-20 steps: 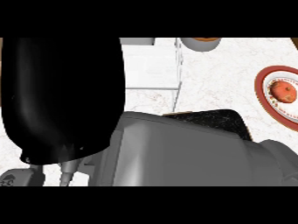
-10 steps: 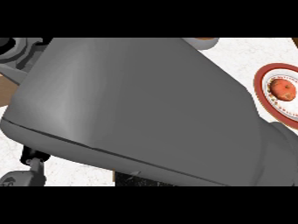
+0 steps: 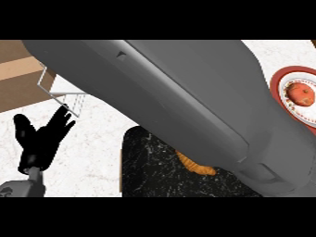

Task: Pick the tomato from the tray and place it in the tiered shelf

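The view is being crossed from far left to near right by the grey right forearm (image 3: 187, 102), held close under the head. A second ago the left of the view was being filled by a large black shape, and half a second ago nearly everything was being covered by grey. Now more of the scene is being uncovered at the left, where a corner of the white wire shelf (image 3: 56, 90) and a stretch of the pale worktop (image 3: 85, 148) are being shown. The red fruit is being left untouched through all of this. It is lying on a red-rimmed plate (image 3: 313, 111) at the far right, in the same place as before. The right robot hand is not being shown at all, so its opening cannot be told. The left robot hand (image 3: 42, 139) is being held at the near left, just below the shelf corner. Its fingers are spread wide and upward, and nothing is being held or touched by it. A dark tray (image 3: 153, 171) is being partly hidden under the forearm at the near middle. An orange thing (image 3: 196, 165) on it is too covered to be named.
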